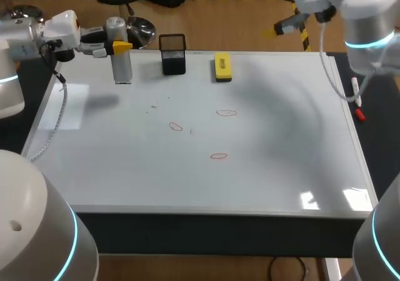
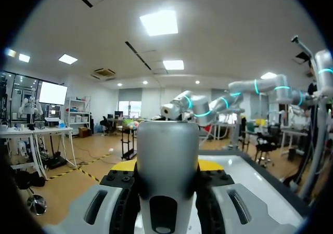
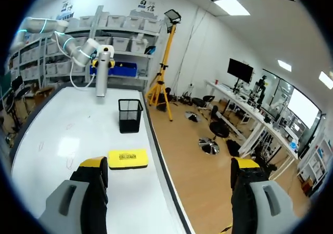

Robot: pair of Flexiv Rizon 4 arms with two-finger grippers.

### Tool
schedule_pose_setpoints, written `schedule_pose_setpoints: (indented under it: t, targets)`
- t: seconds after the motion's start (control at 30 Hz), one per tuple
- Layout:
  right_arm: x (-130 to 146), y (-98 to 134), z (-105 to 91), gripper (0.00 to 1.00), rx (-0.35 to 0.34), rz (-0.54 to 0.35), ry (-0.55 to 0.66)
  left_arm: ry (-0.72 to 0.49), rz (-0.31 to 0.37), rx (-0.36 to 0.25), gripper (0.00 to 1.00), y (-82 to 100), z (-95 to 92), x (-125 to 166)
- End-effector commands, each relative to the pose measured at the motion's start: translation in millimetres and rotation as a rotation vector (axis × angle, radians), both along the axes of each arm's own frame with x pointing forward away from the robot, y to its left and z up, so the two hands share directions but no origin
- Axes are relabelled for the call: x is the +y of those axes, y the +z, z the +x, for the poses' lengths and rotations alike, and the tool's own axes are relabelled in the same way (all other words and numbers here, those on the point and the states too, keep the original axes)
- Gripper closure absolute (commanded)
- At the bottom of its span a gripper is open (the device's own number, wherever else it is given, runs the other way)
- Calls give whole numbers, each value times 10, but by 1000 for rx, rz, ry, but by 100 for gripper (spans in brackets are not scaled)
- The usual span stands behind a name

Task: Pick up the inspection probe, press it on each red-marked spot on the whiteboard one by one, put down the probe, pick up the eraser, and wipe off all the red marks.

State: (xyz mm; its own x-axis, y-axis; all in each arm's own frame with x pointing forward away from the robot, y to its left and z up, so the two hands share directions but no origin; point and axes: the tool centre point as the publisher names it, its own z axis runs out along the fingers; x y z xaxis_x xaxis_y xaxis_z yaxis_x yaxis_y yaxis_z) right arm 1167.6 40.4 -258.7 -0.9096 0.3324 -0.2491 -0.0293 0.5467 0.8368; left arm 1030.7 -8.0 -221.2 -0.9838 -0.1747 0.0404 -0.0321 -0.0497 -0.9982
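My left gripper [image 1: 119,45] holds the probe [image 1: 122,59] upright at the whiteboard's [image 1: 281,156] far left. The mesh holder [image 1: 173,54] stands to its right, the eraser [image 1: 222,67] farther right, and the marks [image 1: 226,113] lie nearer me.

Silver-white arms [image 1: 25,34] with glowing cyan rings, yellow-tipped fingers [image 3: 93,164].

No words or numbers can be read here. The yellow eraser [image 3: 128,159] by the far edge of the surface [image 1: 281,168] has a small dark label [image 3: 127,155] on top, but its print is too tiny to read.
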Motion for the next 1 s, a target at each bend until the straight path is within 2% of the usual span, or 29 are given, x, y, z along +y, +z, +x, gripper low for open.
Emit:
schedule_pose_setpoints:
  t: [0.03, 0.27, 0.57, 0.7, 1.0]
  targets:
    - [263, -118, 270, 0, 200, -278, 596, 3, 1, -1, 100, 14, -10, -4]
    - [500, -291, 308, 0, 182, -533, 842, 3, 1, -1, 100, 14, -10, -4]
    - [639, -481, 254, 0, 130, -757, 1054, 3, 1, -1, 100, 14, -10, -4]
    - [691, -582, 200, 0, 80, -822, 1111, 3, 1, -1, 100, 14, -10, -4]
    - [825, -794, 77, 0, -87, -1003, 1285, 3, 1, -1, 100, 14, -10, -4]
